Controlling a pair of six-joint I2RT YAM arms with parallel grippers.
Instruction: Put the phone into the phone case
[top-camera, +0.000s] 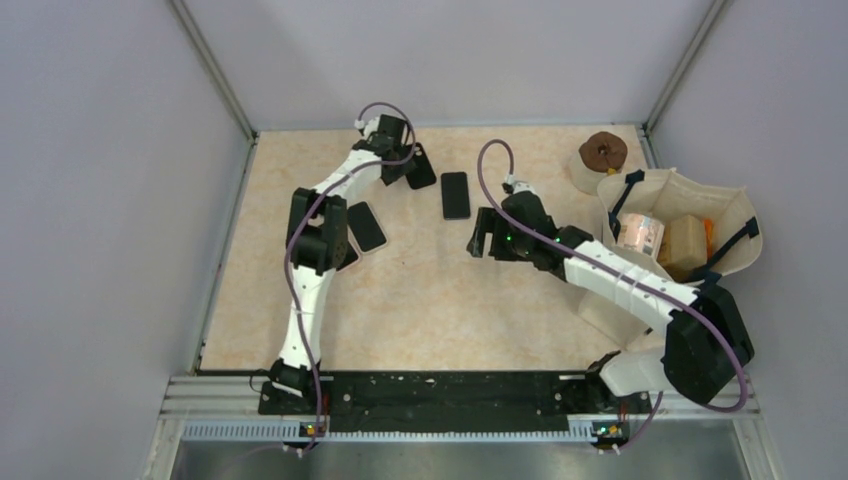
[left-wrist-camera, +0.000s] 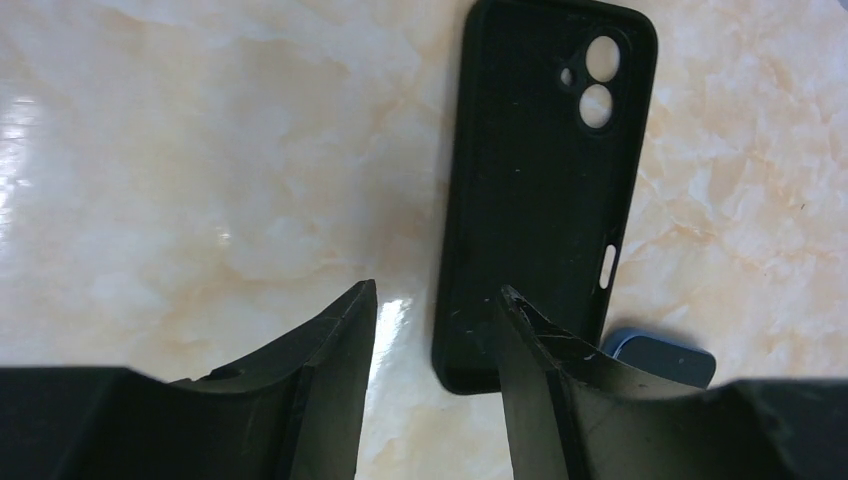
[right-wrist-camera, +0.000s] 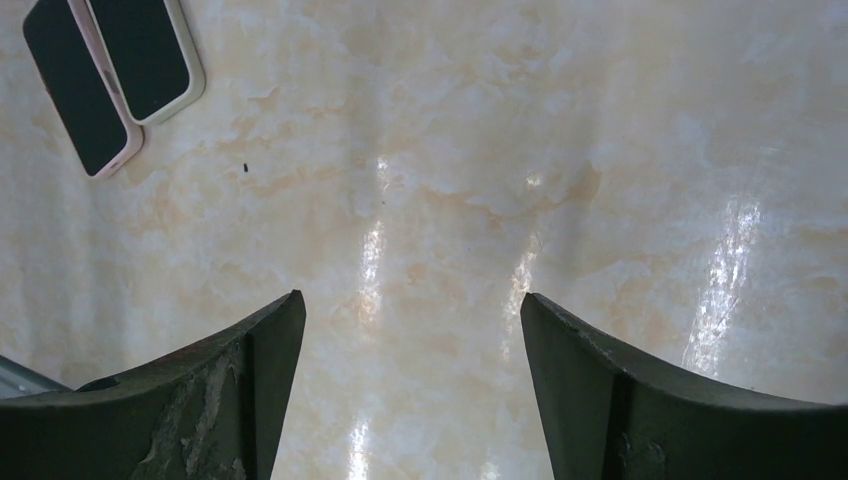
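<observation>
Top view: the left hand (top-camera: 402, 168) was reached out to the far side of the desk (top-camera: 420, 300), directly beside the black phone case (top-camera: 423, 172). A bare dark phone (top-camera: 455, 195) lay flat just right of the case and apart from it. Two cased phones (top-camera: 366, 226) lay beside the left arm. The right hand (top-camera: 487, 238) hung near the desk's middle. A cloth bag (top-camera: 735, 215) stood at the right edge.

Left wrist view: the phone case (left-wrist-camera: 545, 190) lay hollow side up. The left hand (left-wrist-camera: 437, 290) had its jaws parted, not clamped, with the case's near corner between them. One finger (left-wrist-camera: 550, 380) overlapped the case's end; contact could not be judged. A blue-grey object (left-wrist-camera: 665, 355) showed beside that finger.

Right wrist view: the right hand (right-wrist-camera: 412, 300) was released, with its jaws wide apart over bare desk (right-wrist-camera: 450, 150). The two cased phones (right-wrist-camera: 140, 50) lay side by side, well clear of it.
</observation>
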